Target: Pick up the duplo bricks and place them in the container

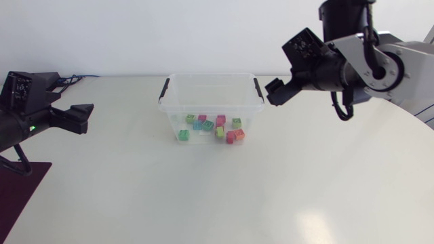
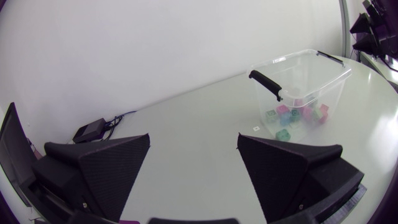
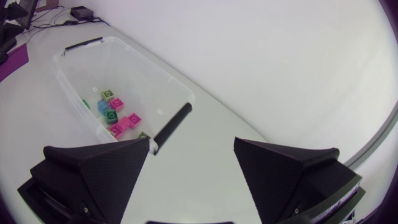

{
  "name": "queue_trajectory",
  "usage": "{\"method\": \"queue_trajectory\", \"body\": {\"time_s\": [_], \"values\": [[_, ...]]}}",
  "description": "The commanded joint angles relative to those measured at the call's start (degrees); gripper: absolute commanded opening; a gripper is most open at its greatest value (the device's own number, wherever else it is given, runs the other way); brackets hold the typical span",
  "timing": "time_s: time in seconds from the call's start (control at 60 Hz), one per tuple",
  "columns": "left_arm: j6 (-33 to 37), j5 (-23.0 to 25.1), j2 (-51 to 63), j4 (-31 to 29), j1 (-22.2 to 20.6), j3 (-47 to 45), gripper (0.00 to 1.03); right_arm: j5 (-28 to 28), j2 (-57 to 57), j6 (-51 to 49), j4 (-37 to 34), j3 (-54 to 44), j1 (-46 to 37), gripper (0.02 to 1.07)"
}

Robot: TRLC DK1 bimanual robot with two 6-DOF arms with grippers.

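Note:
A clear plastic container point(image 1: 175, 91) with black handles stands in the middle of the white table. Several duplo bricks point(image 1: 213, 127) in green, pink, blue and red lie on its floor. My right gripper point(image 1: 274, 92) hangs open just right of the container's right handle, nothing between its fingers. In the right wrist view the right gripper point(image 3: 192, 144) is spread wide above that handle point(image 3: 171, 127), with the bricks point(image 3: 115, 112) beyond it. My left gripper point(image 1: 80, 118) is open at the table's left, well away from the container point(image 2: 311, 71). The left gripper point(image 2: 194, 140) is empty.
A dark red mat point(image 1: 20, 190) lies at the table's front left corner. A small black box with cables point(image 2: 90, 130) sits at the back left. The table's edge curves round on the right point(image 1: 420, 129).

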Motion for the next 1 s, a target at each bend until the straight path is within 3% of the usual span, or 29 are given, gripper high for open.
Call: {"method": "queue_trajectory", "body": {"time_s": [0.0, 0.233, 0.567, 0.8, 0.983], "values": [[-1.36, -0.3, -2.35, 1.68, 0.93, -2.81, 0.99, 0.94, -4.6, 0.98, 2.2, -5.44, -1.68, 1.02], [-1.98, -0.21, -8.95, 4.32, 1.28, -8.35, 0.99, 4.72, -19.1, 0.72, 5.01, -18.27, -4.49, 1.02], [-4.0, -0.3, -17.74, 7.31, 1.2, -15.9, 0.98, 3.14, -39.32, 2.21, 4.31, -33.21, -12.49, 1.02], [-6.55, -0.3, -24.5, 10.56, -0.47, -22.14, 0.98, 2.96, -54.7, 4.15, -0.61, -39.19, -14.42, 1.02], [-9.62, -1.38, -30.85, 9.22, -1.81, -25.3, 0.98, 1.28, -61.36, 6.9, 0.06, -43.76, -15.9, 1.02]]}}
